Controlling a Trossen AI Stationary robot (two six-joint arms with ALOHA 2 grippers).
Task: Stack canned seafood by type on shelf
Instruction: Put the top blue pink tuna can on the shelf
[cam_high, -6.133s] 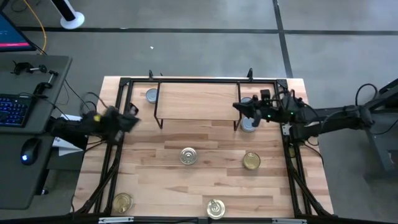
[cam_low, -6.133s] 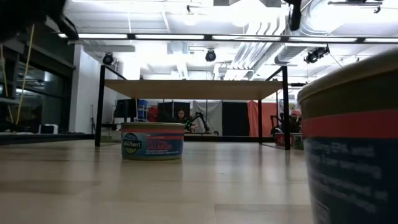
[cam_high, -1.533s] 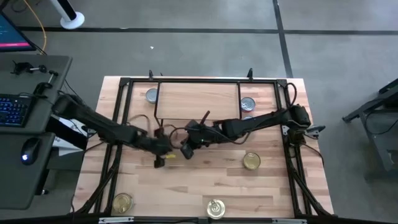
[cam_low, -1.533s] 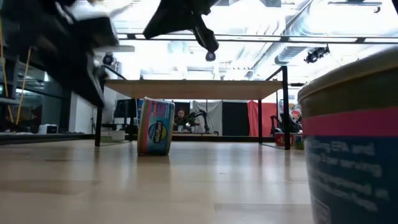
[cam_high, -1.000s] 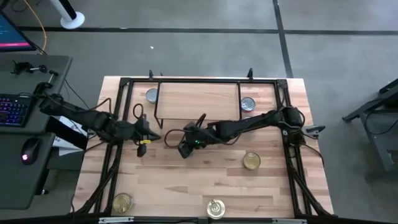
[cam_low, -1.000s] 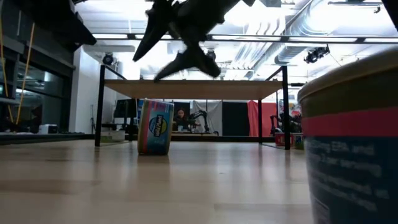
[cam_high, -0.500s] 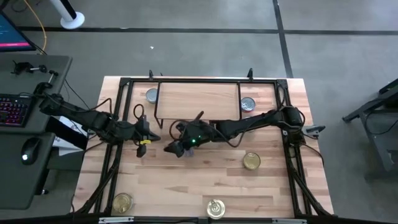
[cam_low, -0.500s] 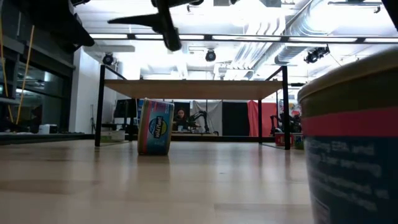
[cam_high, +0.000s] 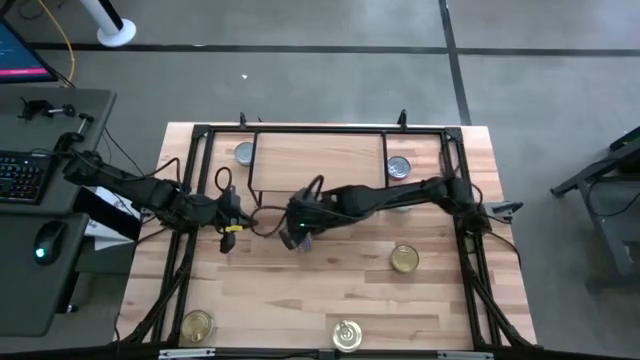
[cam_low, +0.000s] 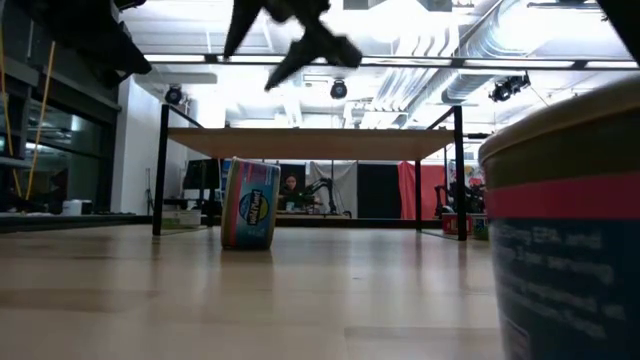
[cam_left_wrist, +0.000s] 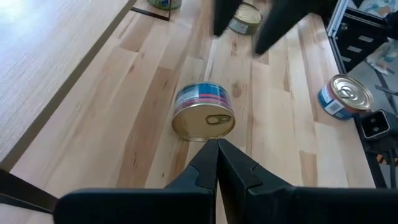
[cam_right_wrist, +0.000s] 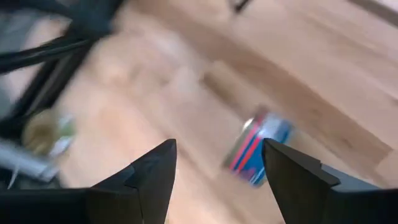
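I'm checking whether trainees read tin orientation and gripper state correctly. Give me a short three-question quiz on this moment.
1. True or false: the tin in the middle of the table lies flat on its base.
2. Which gripper is open? A the left, B the right, C both.
3. Fill in: the number of tins on top of the shelf is ____.

Key: 1 false, it stands on its edge, gold top sideways. 2 B, the right gripper; the left gripper is shut. 3 zero.
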